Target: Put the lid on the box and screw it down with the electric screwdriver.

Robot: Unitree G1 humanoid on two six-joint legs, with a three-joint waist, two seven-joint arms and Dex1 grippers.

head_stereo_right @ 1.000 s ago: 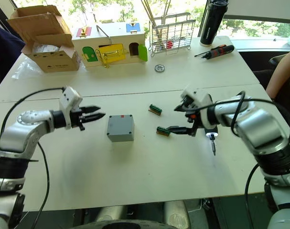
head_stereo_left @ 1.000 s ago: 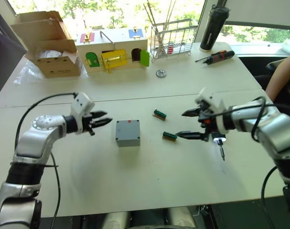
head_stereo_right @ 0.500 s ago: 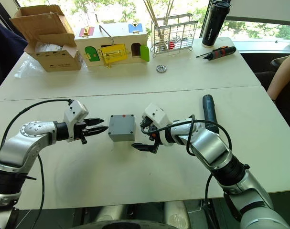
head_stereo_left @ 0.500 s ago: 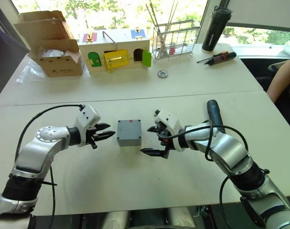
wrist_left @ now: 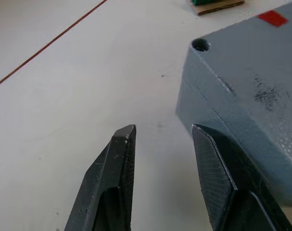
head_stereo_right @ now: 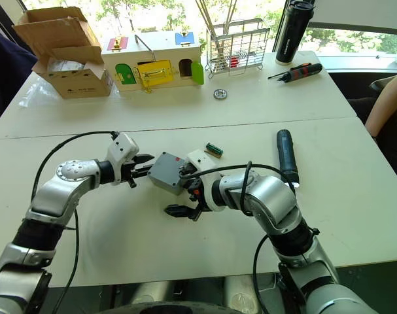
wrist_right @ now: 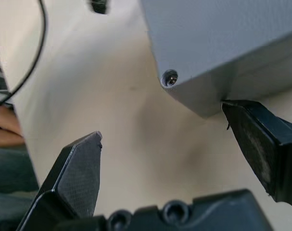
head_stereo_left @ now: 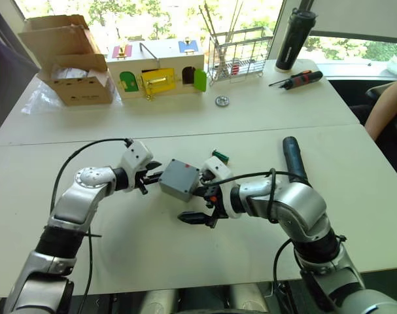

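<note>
Box [head_stereo_right: 168, 171], grey and lidded, sits mid-worktop [head_stereo_right: 185, 261], skewed between both tools. Electric screwdriver [head_stereo_right: 286, 156] lies well apart on the right, ungrasped. Right tool [head_stereo_right: 178, 199] gapes wide at one corner, left tool [head_stereo_right: 140, 167] partly open against the opposite edge, apparently bracing it; neither grips.

arms: silver-grey metallic segments, rounded joints | wrists: white blocky housings | cables: black, looping along both forearms | left hand [head_stereo_left: 152, 178]: two black tapered fingers [wrist_left: 112, 187], cross-hatched pads | right hand [head_stereo_left: 193, 206]: black fingers, screws in base
</note>
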